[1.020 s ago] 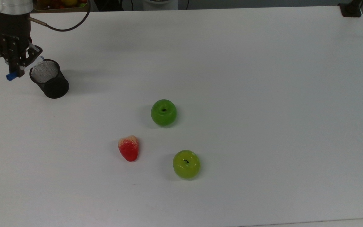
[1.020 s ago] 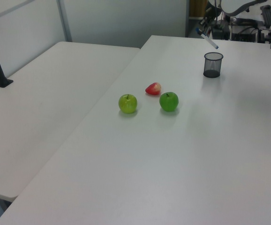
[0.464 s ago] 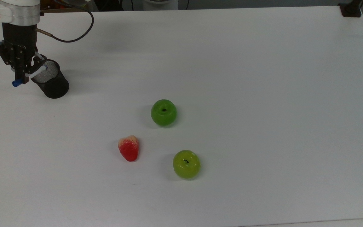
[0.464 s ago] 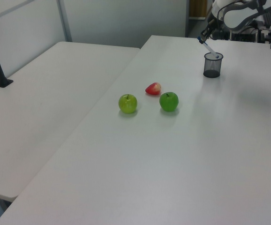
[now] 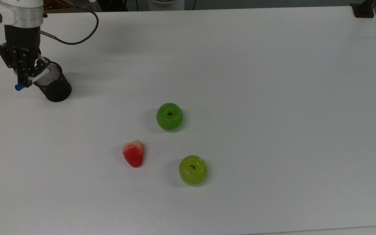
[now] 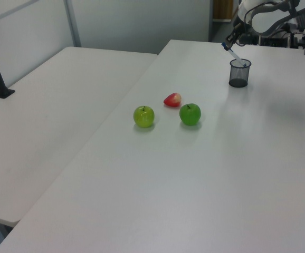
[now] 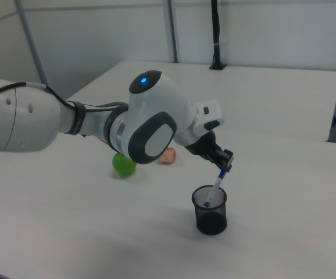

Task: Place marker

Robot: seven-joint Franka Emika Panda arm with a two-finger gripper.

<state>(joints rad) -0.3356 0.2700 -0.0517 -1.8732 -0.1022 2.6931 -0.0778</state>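
The gripper (image 5: 24, 76) hangs near the top view's left edge of the white bench (image 5: 240, 81), pinching the marker (image 5: 33, 79) by its blue cap end. The marker is tilted: in the top view its blue cap sticks out past the gripper toward the top view's left, and in the right view its lower end dips inside the rim of the black mesh cup (image 7: 210, 209), with the barrel (image 7: 217, 185) slanting up to the gripper (image 7: 221, 165). The cup (image 5: 51, 83) stands upright close to the bench's far corner in the left view (image 6: 239, 73), with only a narrow strip of bench between it and the top view's left edge. Well apart, toward the middle, lie a dark green apple (image 5: 169, 116), a red strawberry (image 5: 133, 153) and a lighter green apple (image 5: 193, 170). The top view's right half of the bench is open surface, out to a black clamp (image 5: 363, 9) at the corner.
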